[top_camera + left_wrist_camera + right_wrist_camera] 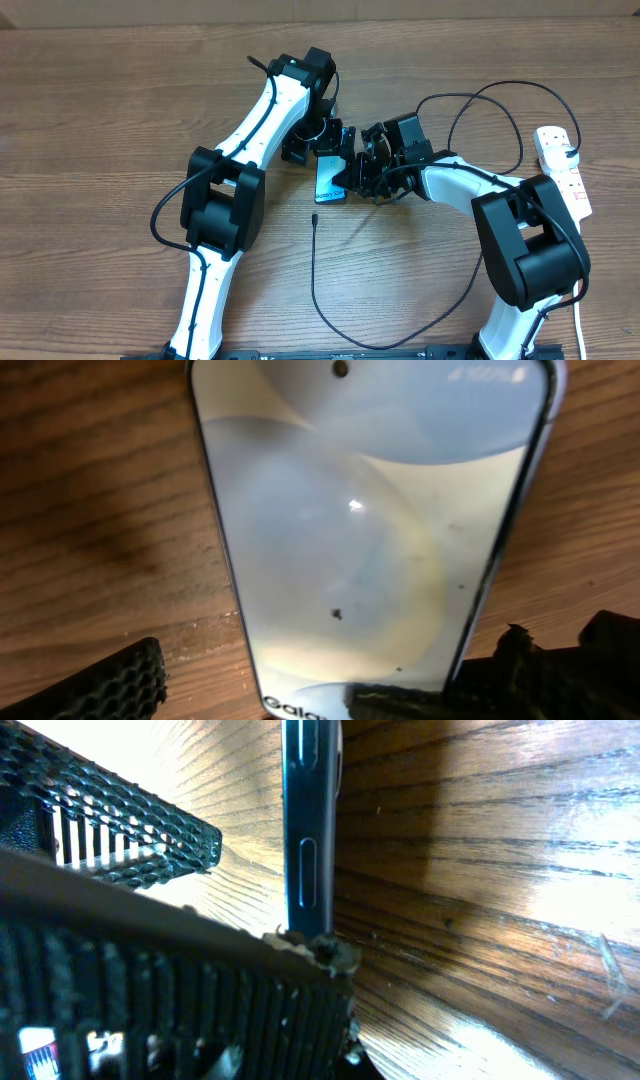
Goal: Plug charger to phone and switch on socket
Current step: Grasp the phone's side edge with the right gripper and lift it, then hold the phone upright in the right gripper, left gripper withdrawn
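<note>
Wood table (100,100), two arms meeting mid-frame over the phone (330,180). Phone lies flat, screen up, pale blue-teal, long axis running toward and away from the robot base, between the two grippers. Left gripper (325,150) hangs right above the phone's far end with jaws spread wide, holding nothing; in the left wrist view one mesh finger pad (100,680) sits off the phone's left side over bare wood, with part of the "Galaxy" text at the bottom. Right gripper (360,172) is at the phone's right edge, jaws closed up; in the right wrist view its near finger (180,1000) touches the phone's side edge, and I cannot tell whether the phone is actually pinched. Charger (312,270), a thin black cable, runs from its connector tip (314,216), near the phone's near end but apart from it, down toward the base and around to the right. Socket (565,170), a white power strip with a black plug (570,152) in it, lies at far right, well apart from the phone.
</note>
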